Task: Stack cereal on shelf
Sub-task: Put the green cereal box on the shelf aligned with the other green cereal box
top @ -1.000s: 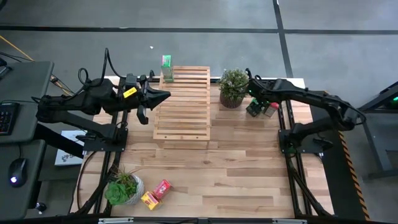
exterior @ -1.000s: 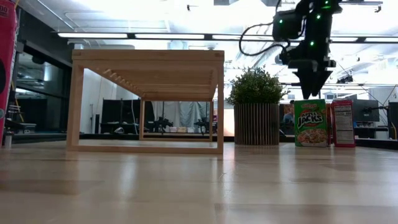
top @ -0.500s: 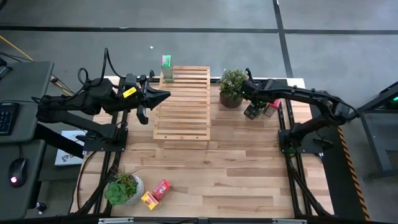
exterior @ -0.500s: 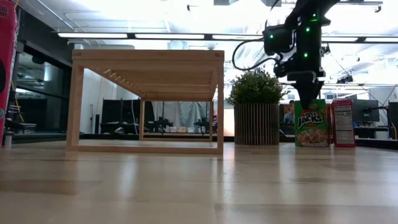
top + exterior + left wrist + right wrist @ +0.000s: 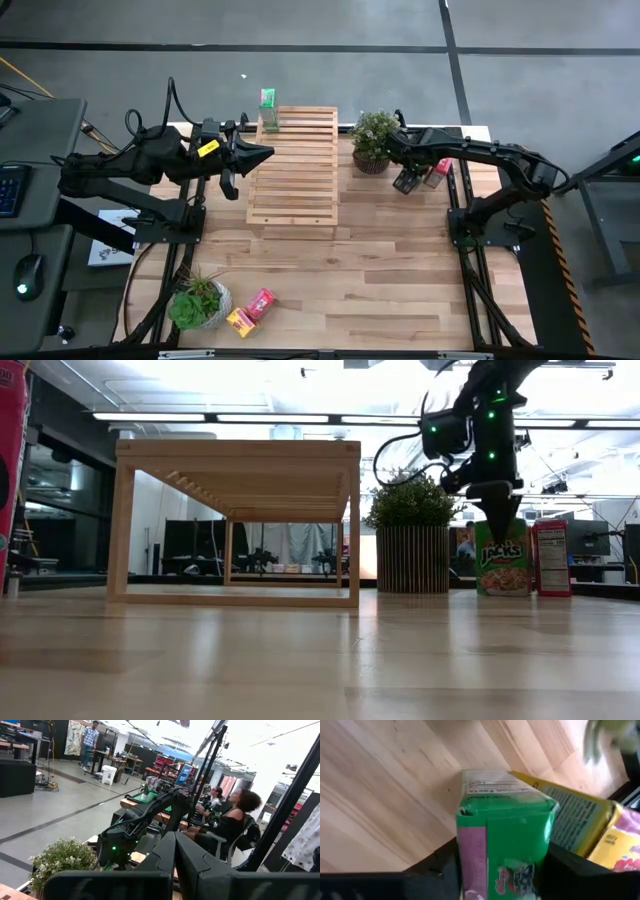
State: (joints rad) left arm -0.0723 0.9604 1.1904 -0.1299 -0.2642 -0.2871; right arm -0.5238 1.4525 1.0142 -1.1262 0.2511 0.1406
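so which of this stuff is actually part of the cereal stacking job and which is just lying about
Part of the job:
- slatted shelf
- green cereal box between the right gripper's jaws
- green box at the shelf's far edge
- red-pink box and yellow box, near corner

Just lying about:
- potted plant beside the right gripper
- potted plant, near corner

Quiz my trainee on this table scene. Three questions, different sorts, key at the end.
1. True or false: the left gripper holds a box.
2. Which cereal box sits under the right gripper? A red, B green, C yellow.
3. Fill in: the two small boxes at the high view's lower left lie beside a potted ____.
Key: 1 false; 2 B; 3 plant.
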